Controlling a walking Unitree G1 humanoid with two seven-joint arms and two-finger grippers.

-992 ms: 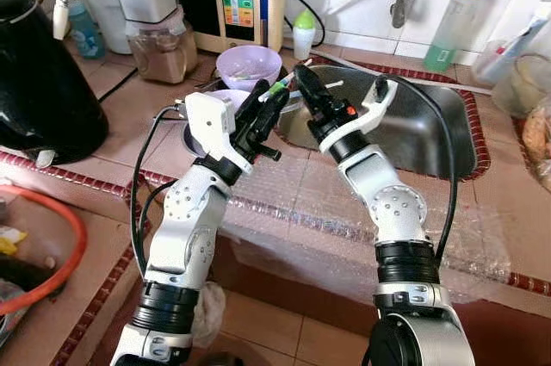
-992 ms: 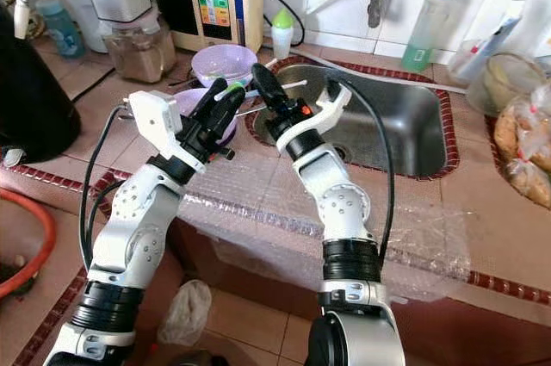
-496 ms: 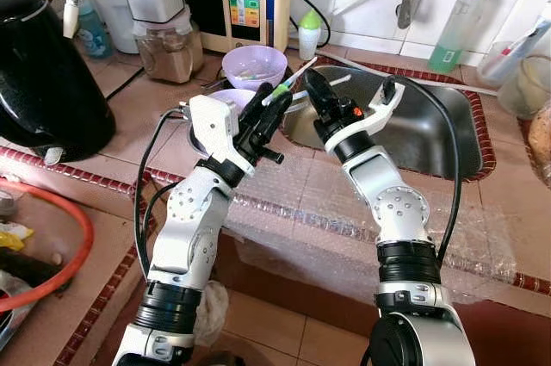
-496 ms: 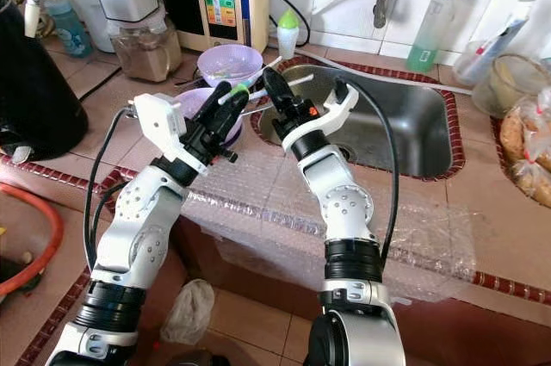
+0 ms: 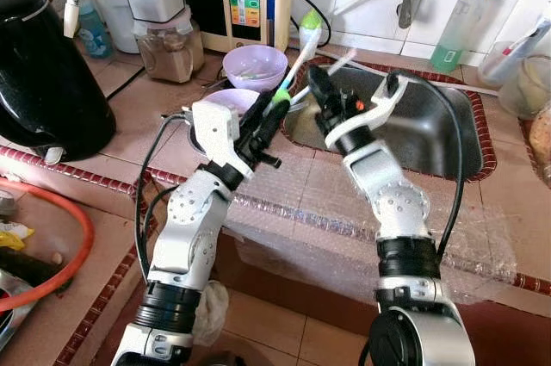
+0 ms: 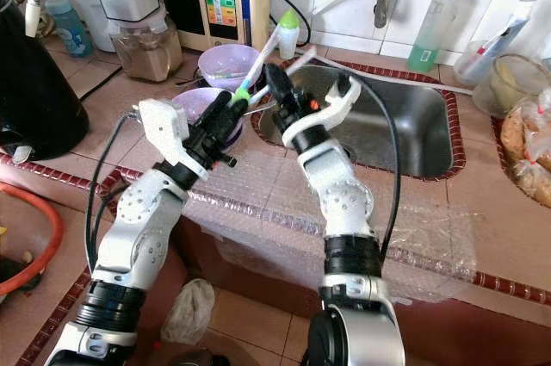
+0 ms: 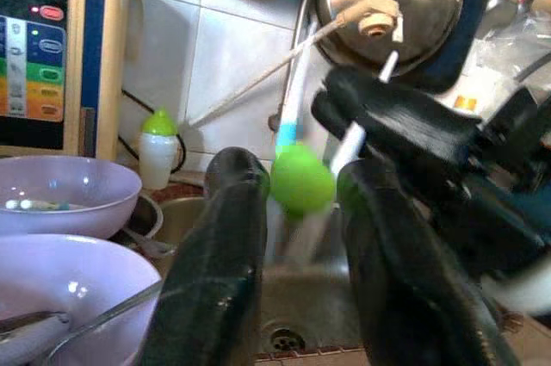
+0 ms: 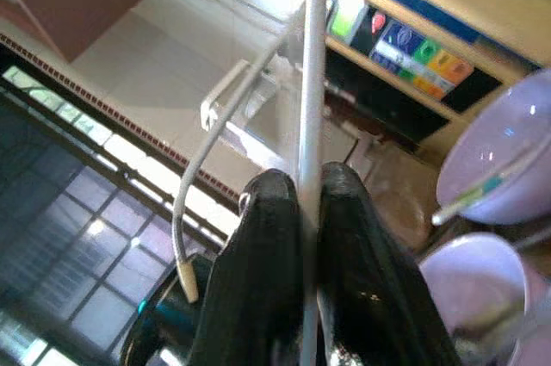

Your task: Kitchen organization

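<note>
- Clearly, in the left eye view, upper centre of the frame, the left gripper [image 5: 265, 118] pinches a thin white plastic toothbrush with a green grip section [image 5: 295, 60], which stands tilted up toward the tiled wall; just to its right the right gripper [image 5: 319, 95] grips a plain slim white plastic stick [image 5: 337, 65].
- Behind them at upper centre sit two stacked-looking lilac plastic bowls [image 5: 256, 63]; the stainless steel sink [image 5: 430, 125] fills the centre right.
- Right eye view: same pairing, both rods crossing close above the sink's left rim, apparently touching or nearly so.
- Left wrist view: the two black fingers [image 7: 225, 245] stand narrowly apart around the green grip at frame centre.
- Right wrist view: the fingers [image 8: 267, 237] are closed tight on the white stick, which runs straight up the middle of the frame.
- Handling, as a judgement: both pieces look light, stiff yet springy, and smooth enough to pivot in a pinch. The thicker green section is the surer hold; gripping low on the bare shaft invites swinging.
</note>
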